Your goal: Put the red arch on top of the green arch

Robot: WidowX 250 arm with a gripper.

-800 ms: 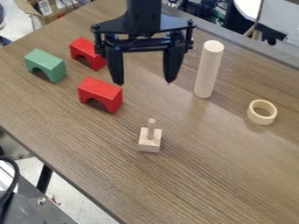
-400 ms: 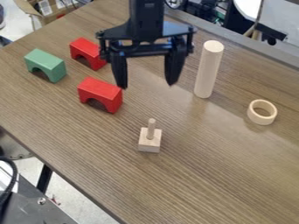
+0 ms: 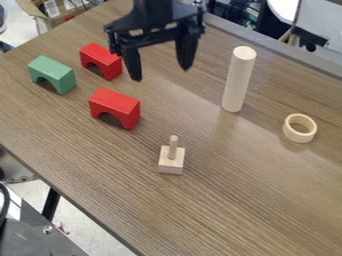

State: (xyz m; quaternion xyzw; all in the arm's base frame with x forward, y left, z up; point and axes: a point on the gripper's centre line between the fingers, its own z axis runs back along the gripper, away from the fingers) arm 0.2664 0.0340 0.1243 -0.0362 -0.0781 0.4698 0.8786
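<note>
Pincer hangs spread above the tabletop. One red arch and the green arch stand near its upper-left edge, another red arch farther in; a pale cylinder stands toward the upper-right edge.

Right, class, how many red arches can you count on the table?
2. One red arch stands just right of the green arch in the picture; the other stands nearer the camera, closer to the pegged block.
</note>
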